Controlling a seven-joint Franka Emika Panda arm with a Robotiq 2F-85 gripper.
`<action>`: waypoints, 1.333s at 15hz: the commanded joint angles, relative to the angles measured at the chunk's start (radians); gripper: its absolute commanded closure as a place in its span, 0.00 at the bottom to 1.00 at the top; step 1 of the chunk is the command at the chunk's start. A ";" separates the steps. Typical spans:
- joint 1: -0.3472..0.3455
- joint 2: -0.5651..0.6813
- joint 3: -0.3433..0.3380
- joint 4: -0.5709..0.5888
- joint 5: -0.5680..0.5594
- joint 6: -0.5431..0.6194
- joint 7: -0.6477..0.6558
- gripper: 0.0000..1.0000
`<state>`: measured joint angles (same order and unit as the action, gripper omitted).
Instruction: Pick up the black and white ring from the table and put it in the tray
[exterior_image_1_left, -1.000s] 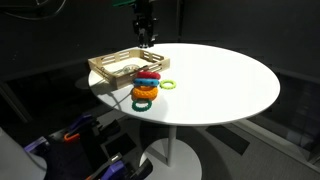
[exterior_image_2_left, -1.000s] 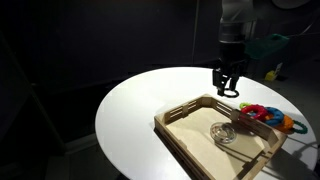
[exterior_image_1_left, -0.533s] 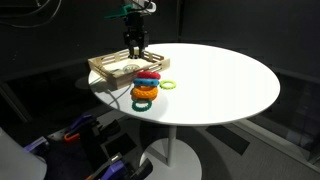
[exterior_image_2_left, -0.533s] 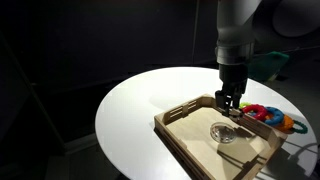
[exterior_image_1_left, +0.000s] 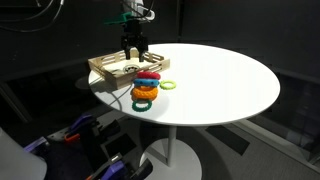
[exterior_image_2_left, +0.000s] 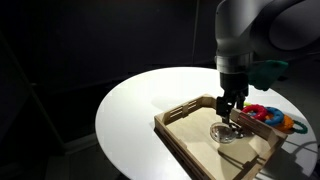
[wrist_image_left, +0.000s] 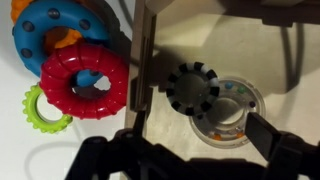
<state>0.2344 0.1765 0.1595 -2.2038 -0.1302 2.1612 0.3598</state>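
Pale grey arm (exterior_image_2_left: 243, 38), seemingly black gripper (exterior_image_2_left: 229, 110)

1. Gripper (wrist_image_left: 190, 152) body cut off by the wrist view's bottom edge.
2. Blue ring (wrist_image_left: 38, 28) cropped at the top-left corner.
3. Tray (exterior_image_1_left: 100, 70) contents too small to tell in an exterior view.

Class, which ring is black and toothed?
The black ring inside the tray, beside a clear ring; the red ring, blue ring and green ring lie outside.
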 joint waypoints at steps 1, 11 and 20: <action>-0.028 -0.061 -0.020 -0.010 0.016 -0.044 -0.029 0.00; -0.143 -0.319 -0.085 -0.017 0.049 -0.231 -0.056 0.00; -0.198 -0.462 -0.092 0.000 0.073 -0.291 -0.054 0.00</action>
<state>0.0488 -0.2867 0.0561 -2.2054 -0.0606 1.8723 0.3083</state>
